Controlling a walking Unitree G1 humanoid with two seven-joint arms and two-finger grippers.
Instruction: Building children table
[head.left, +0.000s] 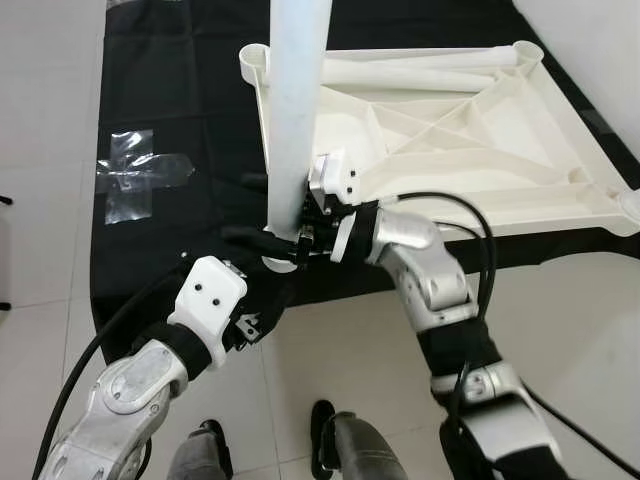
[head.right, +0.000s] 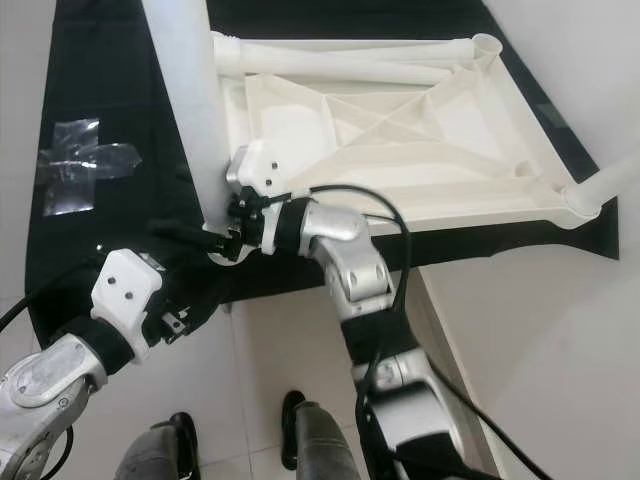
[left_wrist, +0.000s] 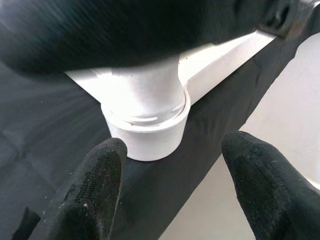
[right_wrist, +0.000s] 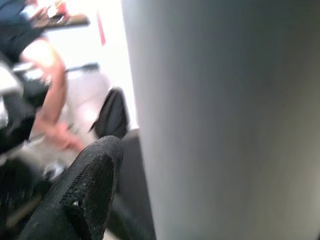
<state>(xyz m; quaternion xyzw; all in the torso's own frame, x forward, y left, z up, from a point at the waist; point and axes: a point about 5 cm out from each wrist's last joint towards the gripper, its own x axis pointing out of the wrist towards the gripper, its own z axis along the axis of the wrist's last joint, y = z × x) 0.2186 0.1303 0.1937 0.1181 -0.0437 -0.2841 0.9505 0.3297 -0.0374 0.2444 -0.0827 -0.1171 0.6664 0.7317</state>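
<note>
A white plastic table top lies upside down on a black cloth on a table. One white leg stands upright in the near left corner socket. My right gripper is shut on this leg just above the socket; the leg's wall looms in the right wrist view beside one fingertip. My left gripper is open, low by the cloth, its fingers facing the socket without touching it. A second leg lies along the far rim.
Another leg stands at the table top's right corner. A patch of clear tape sticks to the cloth on the left. White floor tiles surround the table. My feet stand close to its near edge. A person shows blurred behind the leg.
</note>
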